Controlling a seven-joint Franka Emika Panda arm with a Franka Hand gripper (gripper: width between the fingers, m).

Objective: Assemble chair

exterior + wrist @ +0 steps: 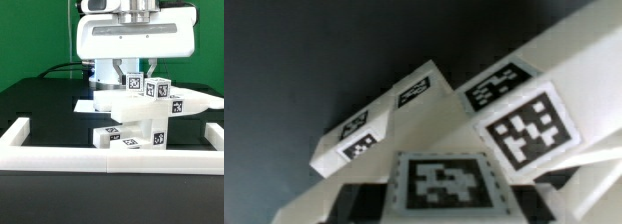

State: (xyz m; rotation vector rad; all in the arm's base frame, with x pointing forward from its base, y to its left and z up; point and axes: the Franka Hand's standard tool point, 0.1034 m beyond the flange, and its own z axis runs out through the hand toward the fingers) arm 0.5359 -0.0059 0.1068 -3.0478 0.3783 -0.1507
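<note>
The chair (140, 118) is a stack of chunky white pieces with black-and-white tags, standing just behind the front barrier wall. It has a tagged block (157, 89) on top, a slab (195, 101) sticking out toward the exterior view's right, and a lower block (112, 134). My gripper (131, 80) comes down from above and is shut on the chair's upper part. In the wrist view a tagged piece (445, 183) sits between my dark fingers (370, 203), at my gripper (446, 198). Further tagged chair faces (518, 112) extend beyond it.
A long low white barrier wall (110, 156) runs along the front, with side arms at the exterior view's left (18, 134) and right (214, 134). The marker board (84, 103) lies flat behind the chair. The robot's base (105, 80) stands at the back on the black table.
</note>
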